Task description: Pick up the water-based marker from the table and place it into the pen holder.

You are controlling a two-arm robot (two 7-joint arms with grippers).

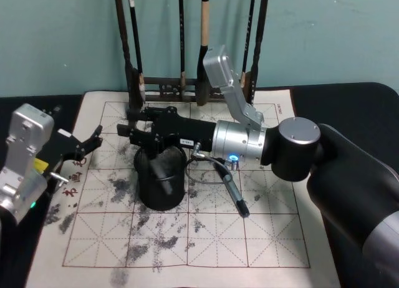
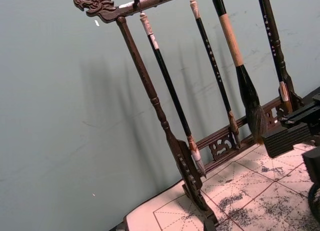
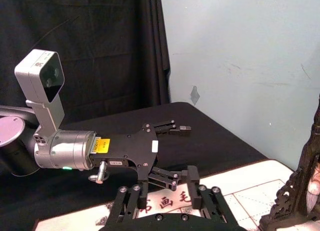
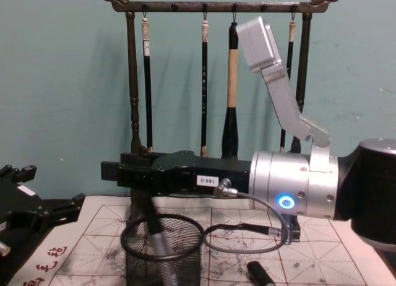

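holding one marker [image 4: 153, 233], one pen holder [image 1: 156, 197] stands near a second marker [image 1: 232, 189].

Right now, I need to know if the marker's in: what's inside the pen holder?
One marker leans inside the pen holder, below the right gripper. Its lower end and the cup's floor are hidden.

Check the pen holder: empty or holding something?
Holding something. In the chest view a marker leans inside the mesh pen holder, below the right gripper; a second pen lies outside on the mat.
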